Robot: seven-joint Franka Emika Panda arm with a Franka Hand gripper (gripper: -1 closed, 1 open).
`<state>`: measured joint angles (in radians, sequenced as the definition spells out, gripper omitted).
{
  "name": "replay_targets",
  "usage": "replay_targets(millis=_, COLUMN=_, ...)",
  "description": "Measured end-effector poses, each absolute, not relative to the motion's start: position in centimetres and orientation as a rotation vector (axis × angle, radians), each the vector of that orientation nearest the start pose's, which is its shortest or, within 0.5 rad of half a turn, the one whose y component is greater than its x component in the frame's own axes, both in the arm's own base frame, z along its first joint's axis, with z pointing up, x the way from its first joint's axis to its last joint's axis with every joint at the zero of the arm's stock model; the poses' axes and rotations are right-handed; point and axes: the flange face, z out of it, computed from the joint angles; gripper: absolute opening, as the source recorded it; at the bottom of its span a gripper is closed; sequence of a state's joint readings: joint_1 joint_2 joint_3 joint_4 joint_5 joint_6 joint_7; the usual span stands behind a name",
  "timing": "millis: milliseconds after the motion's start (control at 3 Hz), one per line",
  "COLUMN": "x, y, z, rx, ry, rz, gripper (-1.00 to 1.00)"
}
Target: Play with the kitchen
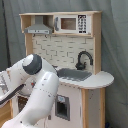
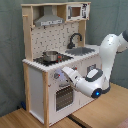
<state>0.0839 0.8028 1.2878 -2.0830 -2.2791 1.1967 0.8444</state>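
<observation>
1. The kitchen (image 2: 55,75) stands on a wooden tabletop (image 2: 105,117) before a grey curtain (image 1: 115,55).
2. In the first exterior view the arm (image 1: 37,95) covers the kitchen's lower left front.
3. The end effector (image 2: 61,75) is at the knob panel above the oven door (image 2: 62,97); I cannot tell its opening.

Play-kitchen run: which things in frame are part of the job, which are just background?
Job:
- kitchen
- its steel pot, sink, black faucet, grey hood, oven door
- gripper, at the front panel above the oven door

Background:
- grey curtain
- wooden tabletop
</observation>
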Motion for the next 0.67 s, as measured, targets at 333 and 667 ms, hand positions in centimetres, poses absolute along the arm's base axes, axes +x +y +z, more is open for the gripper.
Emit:
replay_targets(millis=333, x=32.2, y=52.9, z=33.6, rx=1.531, ry=0.962, rz=1.345, gripper=1.0)
replay_targets(millis=667, x=33.7, y=54.1, z=34.3, rx=1.579, ry=1.001, rz=1.343, gripper=1.0)
